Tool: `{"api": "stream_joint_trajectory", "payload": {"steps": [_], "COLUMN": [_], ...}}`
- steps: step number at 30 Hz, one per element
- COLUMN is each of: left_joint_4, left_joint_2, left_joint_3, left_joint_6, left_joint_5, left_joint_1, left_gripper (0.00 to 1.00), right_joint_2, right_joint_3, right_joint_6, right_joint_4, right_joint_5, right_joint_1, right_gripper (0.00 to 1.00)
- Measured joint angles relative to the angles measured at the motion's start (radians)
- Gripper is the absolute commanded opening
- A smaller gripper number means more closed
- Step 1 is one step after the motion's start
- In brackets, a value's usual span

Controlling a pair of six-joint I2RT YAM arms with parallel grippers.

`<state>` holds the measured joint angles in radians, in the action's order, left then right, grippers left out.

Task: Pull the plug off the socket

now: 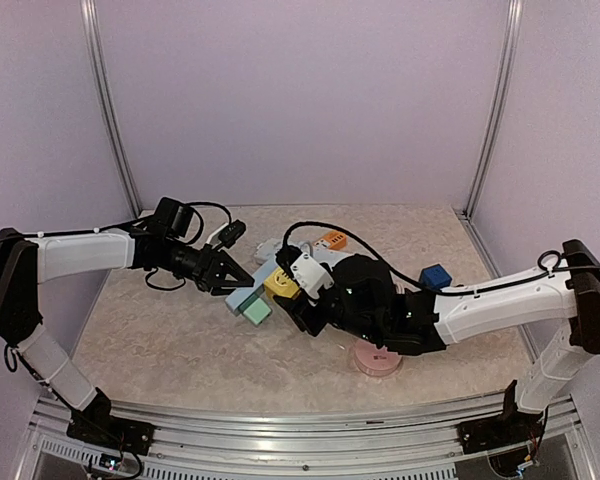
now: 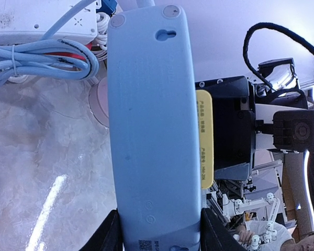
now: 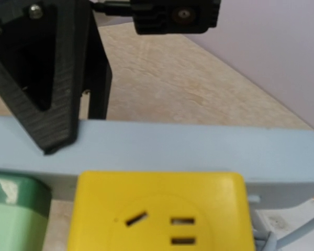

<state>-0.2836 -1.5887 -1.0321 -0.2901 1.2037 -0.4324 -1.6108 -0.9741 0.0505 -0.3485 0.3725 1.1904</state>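
While in blue socket [image 2: 152, 130] — yellow plug [image 3: 157, 209].

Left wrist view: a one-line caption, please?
Left end effector clamps the pale blue plastic power strip, back face showing, yellow plastic plug at its right side.

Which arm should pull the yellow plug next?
Right. The right gripper sits at the yellow plug, with its wrist camera facing the plug squarely. The left gripper is clamped on the power strip, so it likely serves best as the brace.
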Motion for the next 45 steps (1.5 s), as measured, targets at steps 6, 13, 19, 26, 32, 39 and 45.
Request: {"api": "stream_joint_trajectory", "payload": {"steps": [6, 13, 19, 26, 32, 39, 45], "left_joint_4": [0.022, 0.024, 0.020, 0.006, 0.006, 0.005, 0.006], "left_joint_2": [0.000, 0.000, 0.000, 0.002, 0.003, 0.004, 0.004], "left_joint_3": [0.000, 0.000, 0.000, 0.000, 0.000, 0.000, 0.000], "left_joint_6": [0.012, 0.012, -0.018, -0.055, -0.052, -0.019, 0.008], "left_joint_5": [0.000, -0.003, -0.014, -0.015, -0.016, -0.012, -0.016], "left_joint_1": [0.001, 0.003, 0.003, 0.000, 0.000, 0.008, 0.031], "left_gripper": [0.12, 0.12, 0.12, 0.12, 0.12, 0.11, 0.12], "right_joint_2": [-0.005, -0.004, 0.019, 0.025, 0.025, -0.001, -0.057], "right_joint_3": [-0.009, -0.008, 0.027, 0.035, 0.034, -0.034, -0.101], "right_joint_6": [0.032, 0.017, -0.063, -0.097, -0.082, -0.029, -0.010], "right_joint_4": [0.002, -0.001, -0.024, -0.026, -0.019, 0.061, 0.098], "right_joint_5": [0.057, 0.022, -0.168, -0.272, -0.224, -0.051, 0.065], "right_joint_1": [0.016, 0.002, -0.075, -0.113, -0.090, -0.018, 0.014], "right_gripper": [0.00, 0.00, 0.00, 0.00, 0.00, 0.00, 0.00]}}
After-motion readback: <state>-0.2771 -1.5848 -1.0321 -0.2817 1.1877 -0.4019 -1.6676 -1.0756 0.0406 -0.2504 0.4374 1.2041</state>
